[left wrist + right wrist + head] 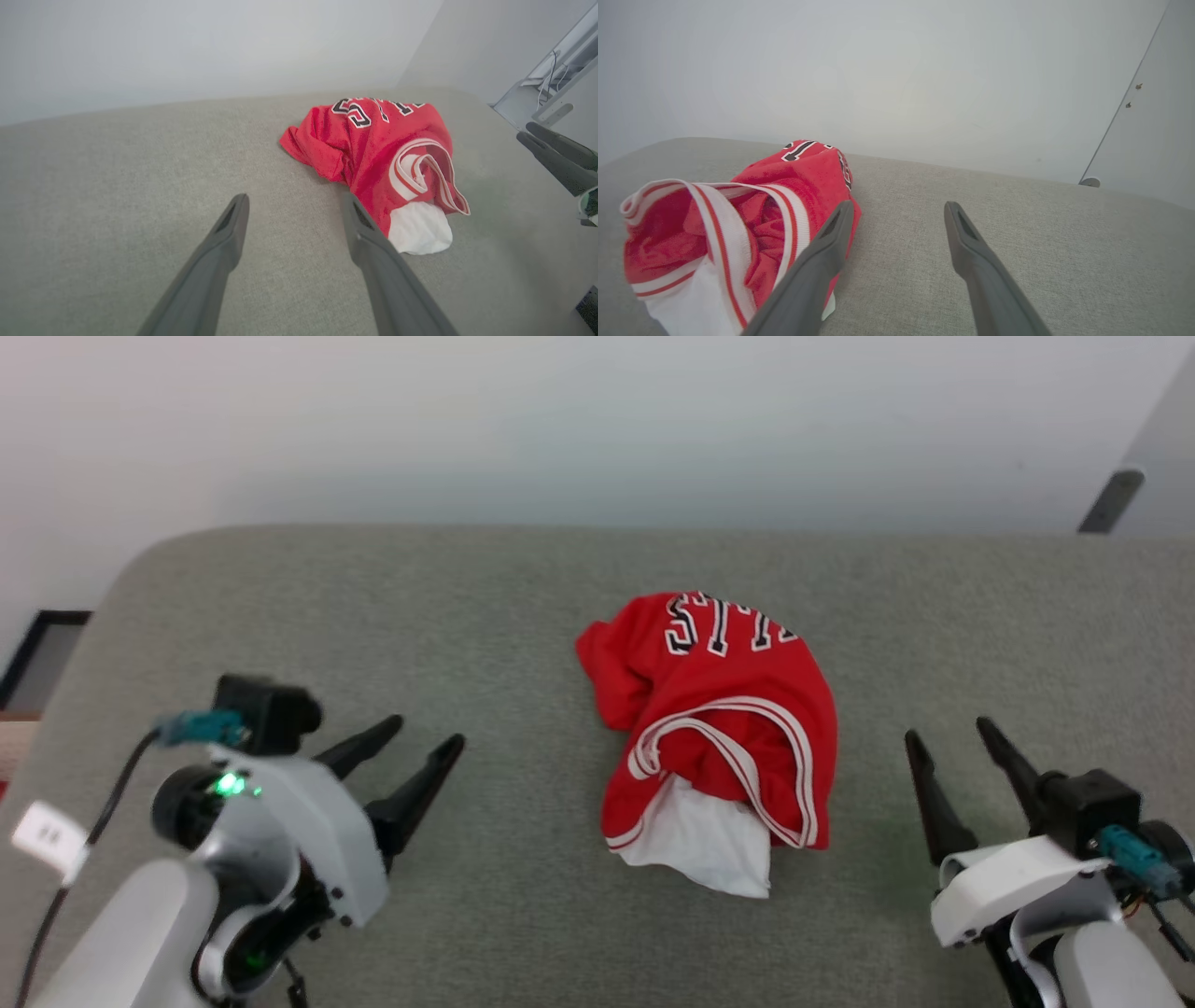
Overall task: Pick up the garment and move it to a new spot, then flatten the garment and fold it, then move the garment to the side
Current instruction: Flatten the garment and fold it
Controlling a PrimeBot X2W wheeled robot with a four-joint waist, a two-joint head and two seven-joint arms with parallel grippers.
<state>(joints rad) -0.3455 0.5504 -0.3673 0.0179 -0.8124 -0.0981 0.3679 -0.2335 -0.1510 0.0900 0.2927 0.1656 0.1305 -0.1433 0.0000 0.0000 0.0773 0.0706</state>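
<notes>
Garment (719,728): seen crumpled at the middle of the table (373,616), untouched.
Left gripper (428,729): spread, empty, held to its left.
Right gripper (946,728): spread, empty, held to its right.
Pickup: a raised fold is best pinched deep.

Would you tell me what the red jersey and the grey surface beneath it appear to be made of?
The garment: likely a thin synthetic knit, faintly textured, draping in soft folds. The grey surface: apparently woven upholstery fabric, matte, with a fine weave.
</notes>
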